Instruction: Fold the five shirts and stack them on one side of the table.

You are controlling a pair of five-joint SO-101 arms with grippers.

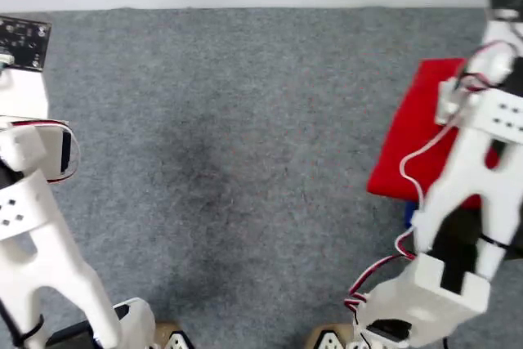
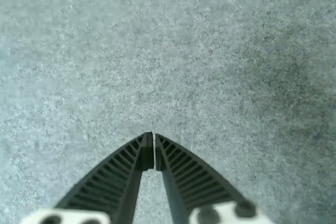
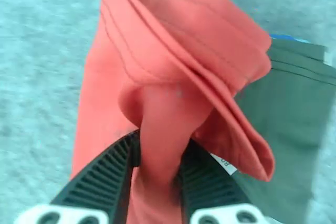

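Right gripper (image 3: 161, 144) is clamped on a bunched fold of the red shirt (image 3: 173, 51); jaws are kept narrow by the cloth pinched between them. Red shirt is held up partly over a dark green shirt (image 3: 286, 108), with blue fabric (image 3: 286, 38) glimpsed beneath. Stack is sited at the table (image 1: 245, 136) edge on the right arm's side. Left gripper (image 2: 154, 149) is parked over bare table near the opposite edge, jaws closed tip to tip, nothing held. Fabric is judged light, soft and limp, so sag and unfolding are expected if it is lifted by one point. Hold is best taken at a folded edge, several layers pinched together.
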